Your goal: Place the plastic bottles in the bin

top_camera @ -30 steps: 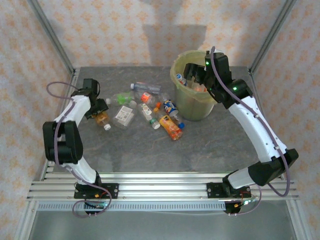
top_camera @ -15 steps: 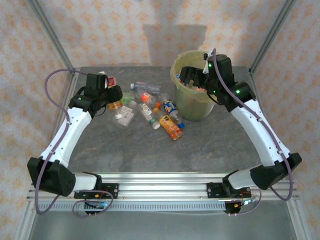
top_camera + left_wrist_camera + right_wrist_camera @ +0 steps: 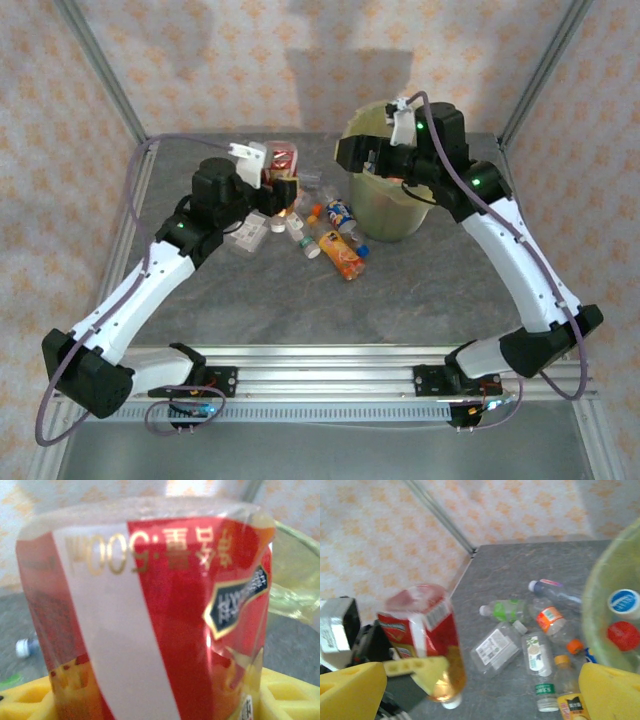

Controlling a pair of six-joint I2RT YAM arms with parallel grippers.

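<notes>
Red-label bottle (image 3: 284, 157) is pinched in the left gripper (image 3: 278, 182), up over the table (image 3: 400, 290) left of the bin (image 3: 392, 215). The right gripper (image 3: 358, 155) hangs spread wide by the bin's left rim, with loose bottles (image 3: 335, 240) below.

A: Entry one, left gripper (image 3: 280, 180): where is it going?
B: Lifting away from the table (image 3: 250, 300)'s left side, carrying the red bottle (image 3: 284, 157) rightward, closing on the bin (image 3: 385, 215).
A: Entry two, right gripper (image 3: 352, 155)?
B: Swinging left, moving out past the bin's rim.
</notes>
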